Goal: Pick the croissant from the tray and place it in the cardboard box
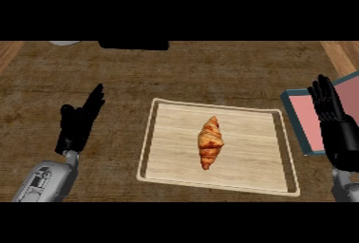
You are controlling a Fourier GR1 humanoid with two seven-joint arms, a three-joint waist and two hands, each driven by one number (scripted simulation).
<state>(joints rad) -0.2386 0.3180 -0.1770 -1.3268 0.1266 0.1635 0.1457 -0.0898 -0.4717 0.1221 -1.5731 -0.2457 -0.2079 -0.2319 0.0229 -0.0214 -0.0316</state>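
Dark brown wood-grain counter point(210, 71) fills the view. Lighter wood strips at far-left point(7, 52) and far-right point(340, 54) corners. Black block point(133, 45) and pale round object point(64, 43) at far edge.

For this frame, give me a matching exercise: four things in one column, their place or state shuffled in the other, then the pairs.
Things:
1. croissant
2. tray
3. left robot hand
4. cardboard box

Places or states:
A. at the view's right edge, partly behind the right robot hand
B. open, fingers up, left of the tray
C. lying in the middle of the tray
D. flat on the wooden counter, mid-view

Pairs: 1-C, 2-D, 3-B, 4-A
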